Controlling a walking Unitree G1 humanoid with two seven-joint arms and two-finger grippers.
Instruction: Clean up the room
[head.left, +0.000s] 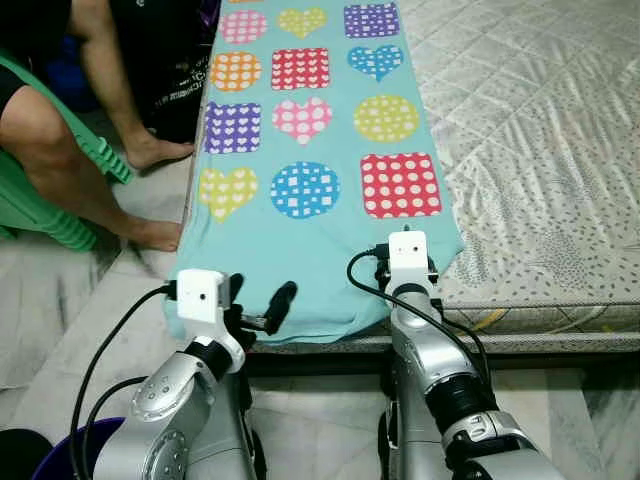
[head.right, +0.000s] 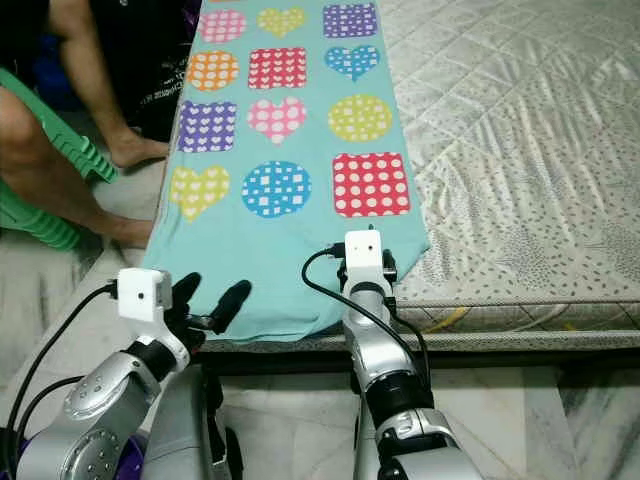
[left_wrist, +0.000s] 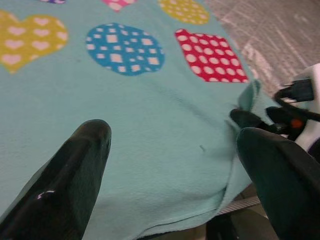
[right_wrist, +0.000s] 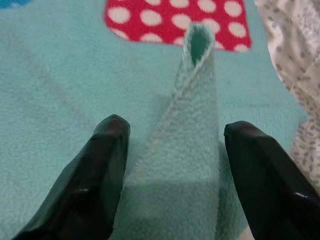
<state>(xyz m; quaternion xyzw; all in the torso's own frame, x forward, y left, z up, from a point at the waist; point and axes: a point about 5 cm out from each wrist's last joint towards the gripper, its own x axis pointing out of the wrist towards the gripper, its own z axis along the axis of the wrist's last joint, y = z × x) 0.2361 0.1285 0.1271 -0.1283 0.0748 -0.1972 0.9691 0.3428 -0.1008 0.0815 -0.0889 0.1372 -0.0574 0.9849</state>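
Along the mattress (head.left: 540, 130) edge nearest you lies the teal blanket (head.left: 300, 250). Your left gripper (left_wrist: 170, 165) and right gripper (right_wrist: 172, 160) both hover splayed over its near hem, holding nothing. Folding looks underway; next, pinch the raised corner fold between the right fingers.

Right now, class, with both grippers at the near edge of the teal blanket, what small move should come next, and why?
Probably close the right gripper: its fingers stand open on either side of a raised fold of the teal blanket at the near right corner. The left gripper, also open, hovers over the near left edge, gripping nothing yet.
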